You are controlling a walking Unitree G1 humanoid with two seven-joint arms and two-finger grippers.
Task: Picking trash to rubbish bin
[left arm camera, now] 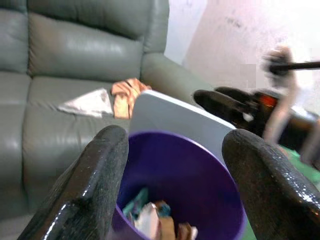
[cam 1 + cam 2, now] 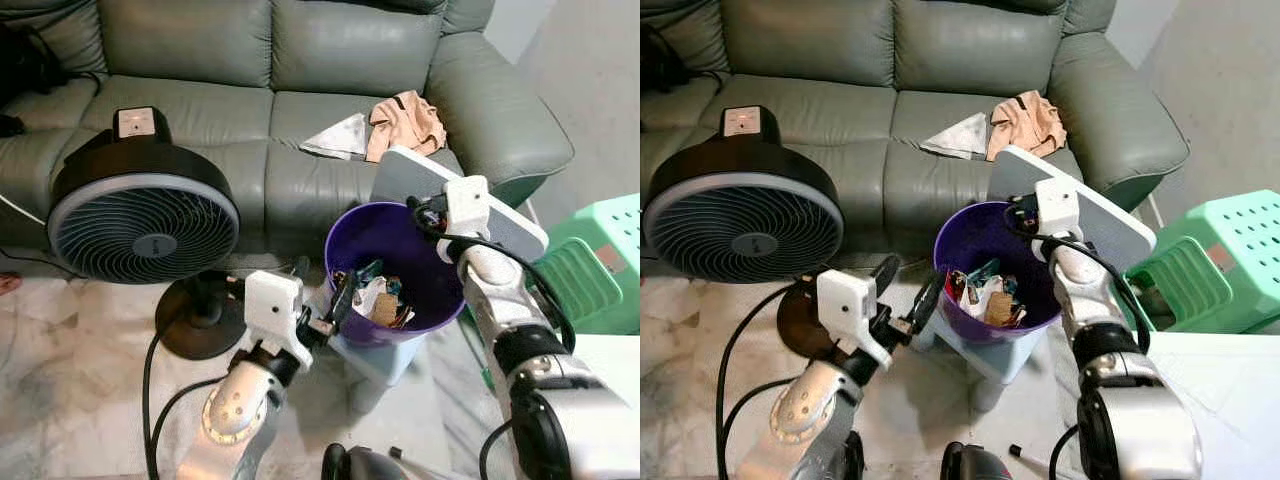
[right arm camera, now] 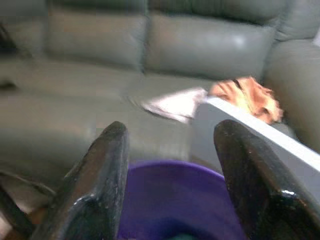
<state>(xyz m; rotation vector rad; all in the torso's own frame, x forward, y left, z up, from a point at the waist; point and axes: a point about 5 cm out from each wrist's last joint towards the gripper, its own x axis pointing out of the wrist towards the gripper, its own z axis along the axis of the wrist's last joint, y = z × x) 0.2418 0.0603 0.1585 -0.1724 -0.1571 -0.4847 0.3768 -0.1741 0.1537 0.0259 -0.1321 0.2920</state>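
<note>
Left gripper (image 2: 908, 300) is hovering just beside the near rim of the purple bin (image 2: 432, 285), jaws apart and empty, nothing between the fingers (image 1: 95, 185). Judging from that, a drop is already done or it's lining up for the next piece.

Bin is sitting on a small pale stool in front of the sofa (image 2: 300, 60), trash (image 2: 985, 295) lying in the bottom: wrappers, paper scraps.

Right gripper (image 2: 425, 212) is reaching over the bin's far-right rim by the grey panel (image 2: 1110, 225), jaws also spread and holding nothing. Panel is standing behind the bin, leaving the mouth clear.

Floor fan (image 2: 140, 215) is standing to the left, green stool (image 2: 600, 260) to the right.

On the sofa seat: a white paper piece (image 2: 335, 138) touching a crumpled tan cloth (image 2: 405, 122). The paper looks like the likely next pickup.
</note>
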